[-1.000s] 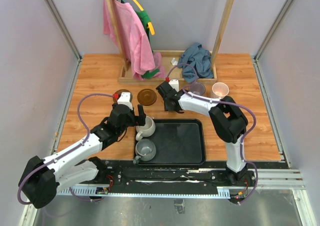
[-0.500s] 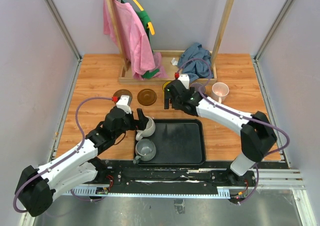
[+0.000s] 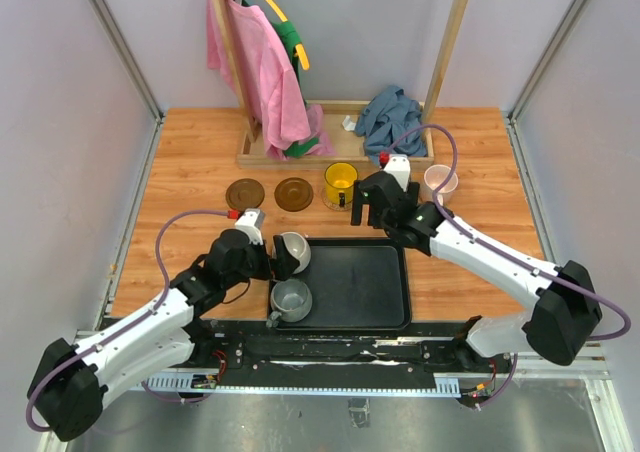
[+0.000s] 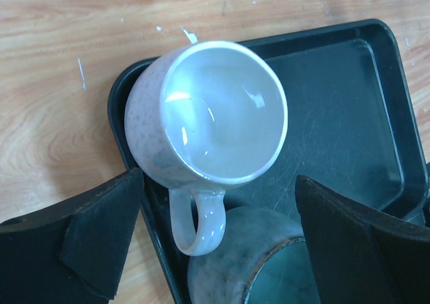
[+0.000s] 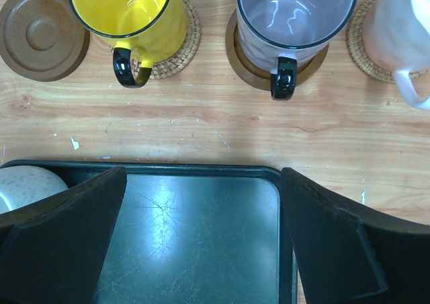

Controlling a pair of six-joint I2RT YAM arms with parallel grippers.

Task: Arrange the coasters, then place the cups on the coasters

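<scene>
Taking twelve o'clock as the far wall in the overhead view, the grey mug (image 3: 291, 298) stood nearest, in the eight o'clock corner of the black tray (image 3: 360, 282). Just beyond it, in the tray's ten o'clock corner, sat the off-white mug (image 4: 215, 119), close to the grey one. In the left wrist view its handle pointed to six o'clock, toward the camera. The left gripper (image 4: 218, 183) reached in from nine o'clock with its jaws spread wide. The mug's handle lay between them and they were still open, holding nothing. The right gripper (image 5: 203, 183) hung over the tray's far edge near one o'clock, its jaws likewise wide apart and empty.

Beyond the tray, on the wooden table (image 3: 180, 222), the coasters ran in a row from ten o'clock round to two o'clock. At the left lay the first brown coaster (image 3: 245, 193), bare, and beside it the second brown coaster (image 5: 41, 31), also bare. Next the yellow mug (image 5: 127, 8) stood on the left woven coaster (image 5: 176, 60). The lilac mug (image 5: 295, 15) stood on the third brown coaster (image 5: 240, 65), and the pink mug (image 5: 400, 21) on the right woven coaster (image 5: 359, 48). The yellow and lilac mugs turned their black handles to six o'clock. The pink mug's handle pointed nearer five.

Farthest back stood a wooden rack (image 3: 449, 37), with a pink garment (image 3: 255, 72) hanging at eleven o'clock and a blue cloth (image 3: 392, 117) heaped at one o'clock.
</scene>
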